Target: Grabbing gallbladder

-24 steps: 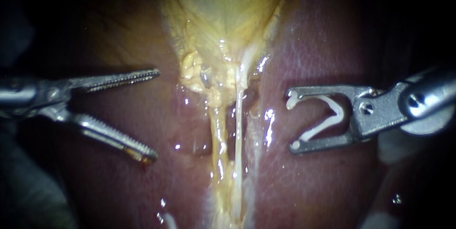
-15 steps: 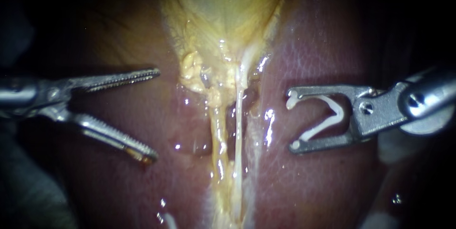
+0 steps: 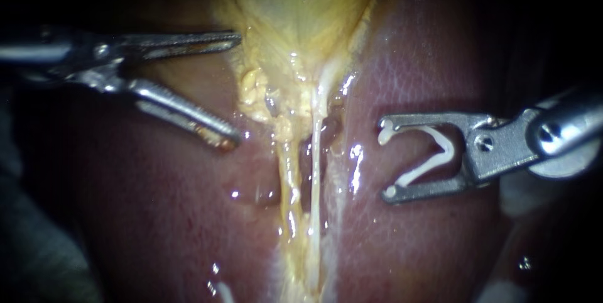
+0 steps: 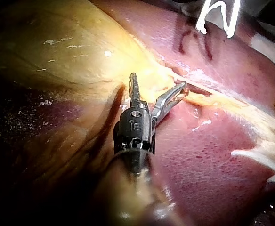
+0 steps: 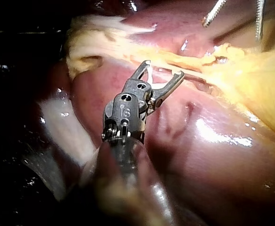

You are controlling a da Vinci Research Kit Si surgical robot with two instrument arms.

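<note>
- Beside the gallbladder, the left instrument has its jaws wide, gripping nothing.
- Right instrument jaws hold a clip over the liver.

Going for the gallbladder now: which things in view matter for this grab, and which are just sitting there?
In the job:
left instrument, jaws open at the gallbladder's narrow end
gallbladder

Just there:
right instrument, holding a white clip, apart over the liver
pale tubes running below the gallbladder
</note>
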